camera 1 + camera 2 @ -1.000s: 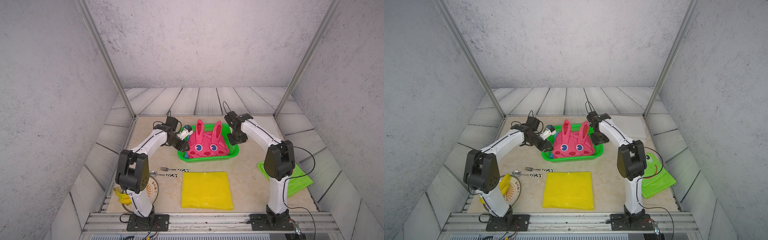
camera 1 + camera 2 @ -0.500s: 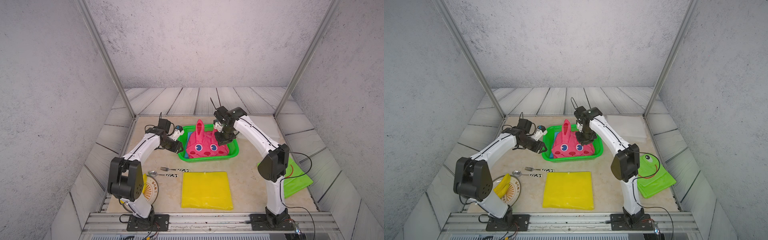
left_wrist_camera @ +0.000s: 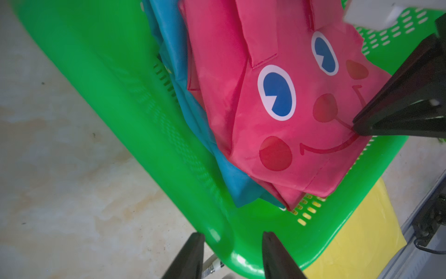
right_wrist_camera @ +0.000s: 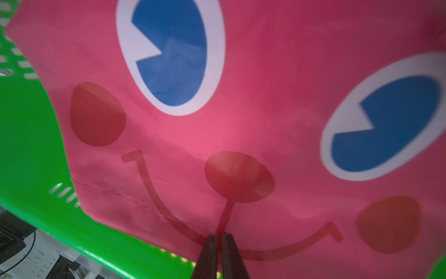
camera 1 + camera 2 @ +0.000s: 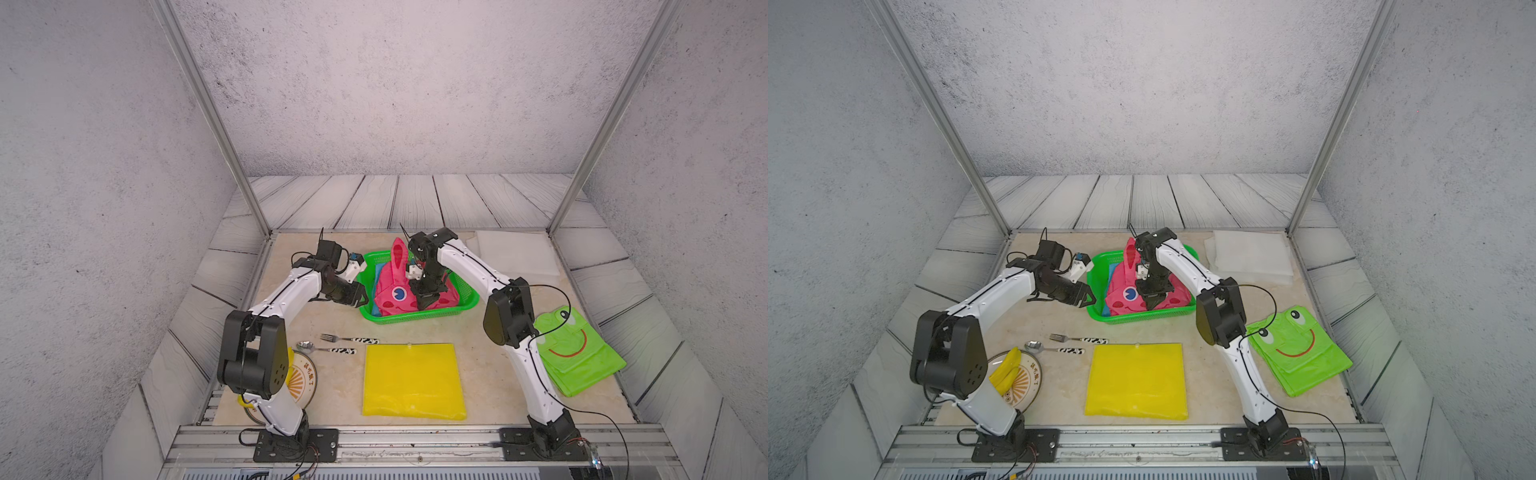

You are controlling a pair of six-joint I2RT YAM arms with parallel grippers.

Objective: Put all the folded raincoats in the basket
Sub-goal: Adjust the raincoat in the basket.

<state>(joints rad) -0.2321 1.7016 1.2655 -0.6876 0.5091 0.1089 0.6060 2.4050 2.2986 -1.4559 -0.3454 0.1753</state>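
desk far middle: basket (image 5: 415, 319) | in it: rabbit-faced raincoat (image 5: 390, 297) on second raincoat (image 3: 183, 101) | before it: fork (image 5: 345, 338), spoon (image 5: 324, 348) | front middle: flat raincoat (image 5: 413, 380) | right edge: frog-faced raincoat (image 5: 577, 353) | front-left corner: plate (image 5: 305, 376)

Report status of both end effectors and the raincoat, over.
Left end effector open, at corner of green basket. Right end effector shut, tips on pink rabbit raincoat. Raincoat inside basket, atop a blue folded raincoat. Nothing blocking.

Red characters on plate (image 5: 1029, 379) (too small to read).
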